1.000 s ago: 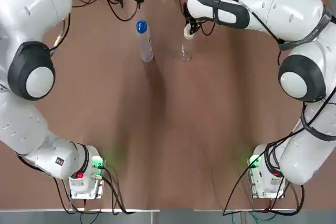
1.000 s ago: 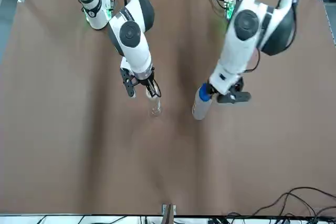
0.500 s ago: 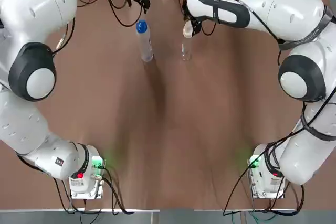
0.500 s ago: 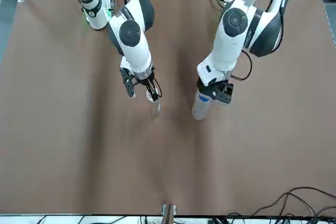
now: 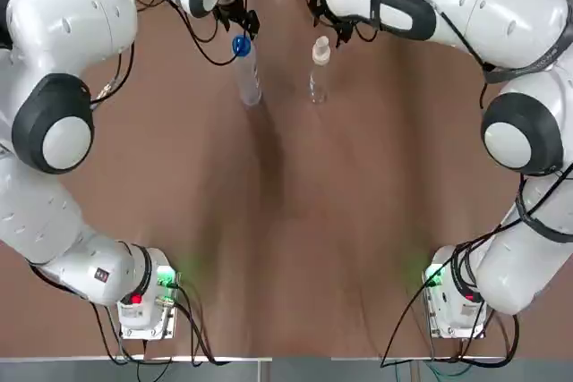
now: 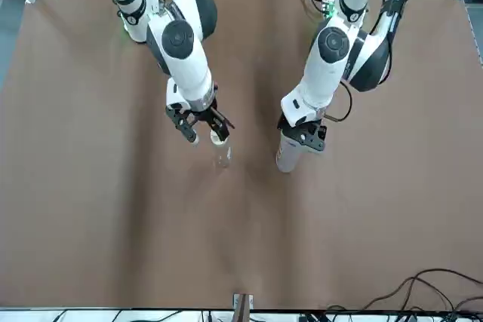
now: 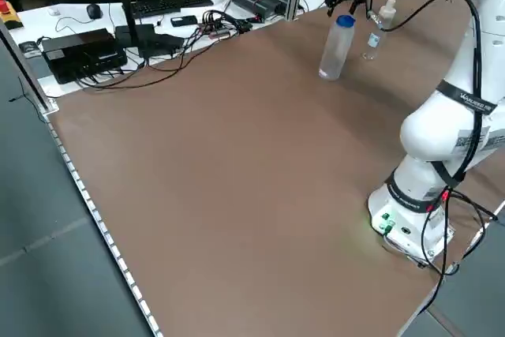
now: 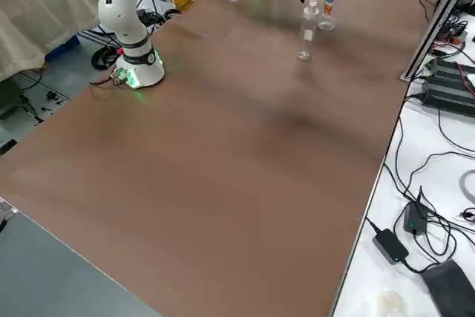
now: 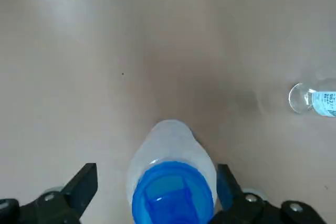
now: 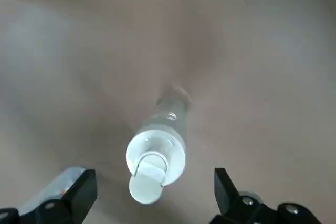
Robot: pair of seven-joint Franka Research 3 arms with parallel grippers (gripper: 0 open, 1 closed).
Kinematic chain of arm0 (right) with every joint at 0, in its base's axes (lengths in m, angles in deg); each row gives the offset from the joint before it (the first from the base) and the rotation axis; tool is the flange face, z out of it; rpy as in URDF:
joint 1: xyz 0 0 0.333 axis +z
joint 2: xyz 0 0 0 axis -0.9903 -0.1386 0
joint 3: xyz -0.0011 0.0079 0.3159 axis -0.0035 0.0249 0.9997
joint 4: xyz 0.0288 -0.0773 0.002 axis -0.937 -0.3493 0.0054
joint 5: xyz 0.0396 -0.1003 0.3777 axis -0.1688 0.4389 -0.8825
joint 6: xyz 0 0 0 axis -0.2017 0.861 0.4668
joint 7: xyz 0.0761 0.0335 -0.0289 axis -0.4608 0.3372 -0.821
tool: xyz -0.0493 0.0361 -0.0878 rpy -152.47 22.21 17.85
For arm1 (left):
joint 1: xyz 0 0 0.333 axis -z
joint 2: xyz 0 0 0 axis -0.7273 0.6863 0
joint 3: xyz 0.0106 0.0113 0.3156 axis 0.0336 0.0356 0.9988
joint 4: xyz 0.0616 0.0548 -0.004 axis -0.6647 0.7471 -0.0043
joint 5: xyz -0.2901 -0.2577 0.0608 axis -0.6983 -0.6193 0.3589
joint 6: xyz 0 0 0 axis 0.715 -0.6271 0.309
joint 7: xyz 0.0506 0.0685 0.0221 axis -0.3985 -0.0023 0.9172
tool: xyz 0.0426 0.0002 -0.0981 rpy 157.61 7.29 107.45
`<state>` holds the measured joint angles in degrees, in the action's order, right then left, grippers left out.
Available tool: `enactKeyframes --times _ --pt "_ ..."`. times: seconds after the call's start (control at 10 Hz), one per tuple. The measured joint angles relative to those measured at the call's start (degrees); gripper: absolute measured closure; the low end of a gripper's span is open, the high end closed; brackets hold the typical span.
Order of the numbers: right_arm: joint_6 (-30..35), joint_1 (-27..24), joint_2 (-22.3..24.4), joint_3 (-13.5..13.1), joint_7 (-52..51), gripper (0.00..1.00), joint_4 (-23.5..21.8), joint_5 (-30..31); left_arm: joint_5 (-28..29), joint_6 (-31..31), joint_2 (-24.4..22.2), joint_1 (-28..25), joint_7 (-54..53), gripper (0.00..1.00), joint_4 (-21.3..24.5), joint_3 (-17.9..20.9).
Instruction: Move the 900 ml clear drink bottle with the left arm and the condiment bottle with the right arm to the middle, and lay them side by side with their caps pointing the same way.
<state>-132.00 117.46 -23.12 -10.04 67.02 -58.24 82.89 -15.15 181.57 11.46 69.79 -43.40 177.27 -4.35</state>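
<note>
Left wrist view: fingers [image 9: 83,183] flank drink bottle [image 9: 169,148]; upright

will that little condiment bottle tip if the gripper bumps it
Likely tippy: the condiment bottle stands upright, tall and narrow on a small base. It looks clear and empty, so probably light and easily knocked. Once lying down, its round body may roll.

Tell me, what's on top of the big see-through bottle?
A blue cap sits on the clear drink bottle. The left gripper hangs open over it, not gripping. The cap covers the bottle's mouth, so that cannot be seen.
</note>
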Motion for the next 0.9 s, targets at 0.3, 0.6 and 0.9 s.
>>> enactKeyframes --times 0.3,0.6,0.9 --pt "0.5 0.9 0.9 0.5 -18.1 0.01 0.0 2.0 -1.8 0.0 -1.0 0.0 3.4 0.00 1.3 -0.2" --pt "0.5 2.4 0.9 0.7 -37.0 0.01 0.0 4.8 -1.8 0.0 -1.0 0.1 5.7 0.03 2.2 -1.0" --pt "0.5 3.1 0.9 0.7 -55.8 0.01 0.0 7.2 -1.8 0.0 -1.0 0.0 5.9 0.18 2.6 -0.9"
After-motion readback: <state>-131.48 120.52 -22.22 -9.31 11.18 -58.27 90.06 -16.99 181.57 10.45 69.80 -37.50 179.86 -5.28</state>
